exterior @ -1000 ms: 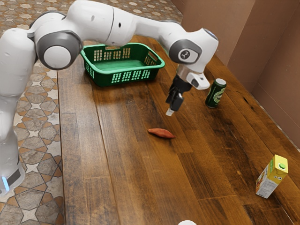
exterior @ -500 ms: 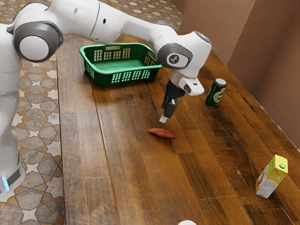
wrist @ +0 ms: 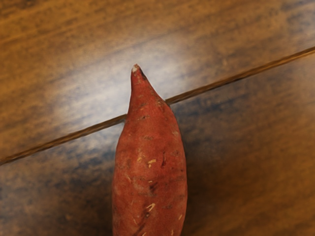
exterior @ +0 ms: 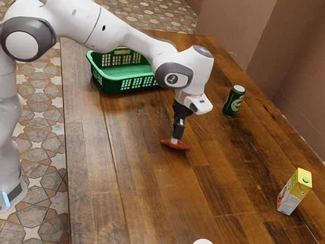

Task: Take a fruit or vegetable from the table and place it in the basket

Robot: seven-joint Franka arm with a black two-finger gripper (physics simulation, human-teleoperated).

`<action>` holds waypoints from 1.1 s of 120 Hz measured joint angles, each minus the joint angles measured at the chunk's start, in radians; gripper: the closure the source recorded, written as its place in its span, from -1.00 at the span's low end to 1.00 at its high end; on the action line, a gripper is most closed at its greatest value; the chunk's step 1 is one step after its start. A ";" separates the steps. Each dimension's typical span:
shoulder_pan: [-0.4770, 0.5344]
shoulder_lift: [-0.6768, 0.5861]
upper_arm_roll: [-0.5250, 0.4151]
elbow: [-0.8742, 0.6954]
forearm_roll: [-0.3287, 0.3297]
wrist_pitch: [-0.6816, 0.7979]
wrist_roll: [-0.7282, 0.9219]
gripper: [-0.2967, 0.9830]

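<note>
Tool (exterior: 174, 141) lowered, at sweet potato (wrist: 150, 172), table edge (exterior: 68, 152) apart

Red on the sweet potato (wrist: 150, 167), flecked with tan. Green on the basket (exterior: 119, 77), gridded along the sides. Dark green on the can (exterior: 233, 101), yellow on the carton (exterior: 294, 189). White and grey on the arm (exterior: 114, 31), black on the end effector (exterior: 174, 141). Brown and dark-grained on the counter (exterior: 147, 195), grey-and-rust tiled on the floor (exterior: 41, 157).
</note>
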 joint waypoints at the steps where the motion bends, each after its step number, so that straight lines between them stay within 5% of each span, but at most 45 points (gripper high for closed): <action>1: 0.000 0.001 0.000 0.000 0.000 0.004 0.000 -0.49; 65: 0.008 0.077 0.005 0.001 0.000 0.064 -0.019 -0.44; 132: 0.008 0.070 0.010 0.037 0.023 0.042 -0.039 0.36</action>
